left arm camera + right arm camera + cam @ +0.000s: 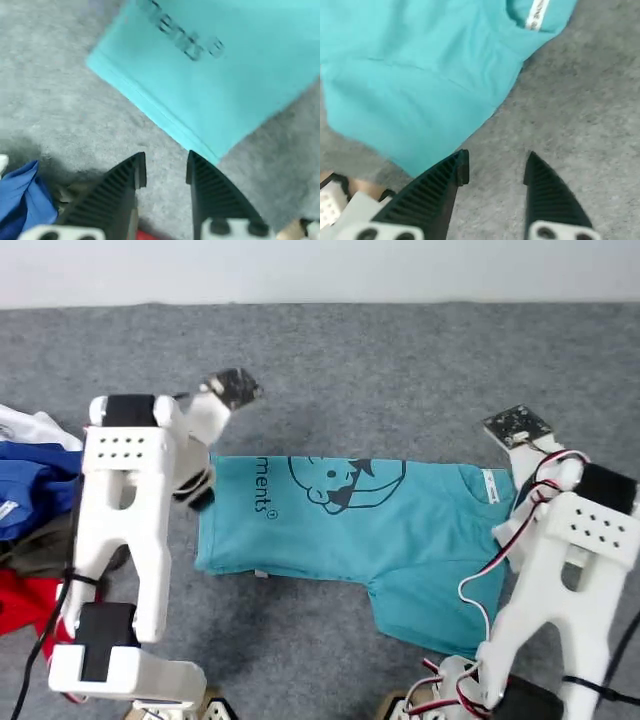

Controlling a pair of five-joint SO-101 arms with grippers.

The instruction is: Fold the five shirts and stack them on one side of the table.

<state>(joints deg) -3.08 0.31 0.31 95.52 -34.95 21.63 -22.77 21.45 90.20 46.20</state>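
High view: the teal shirt (340,530) lay folded in half lengthwise on the grey table (400,370) between both arms, with the pile of shirts (30,490) at the left arm's side.

Left wrist view: the left gripper (162,170) was released and empty, over bare table just beside the shirt's hem corner.

Right wrist view: the right gripper (495,167) was released and empty, just beside the shirt's edge near the collar, apparently not touching it.
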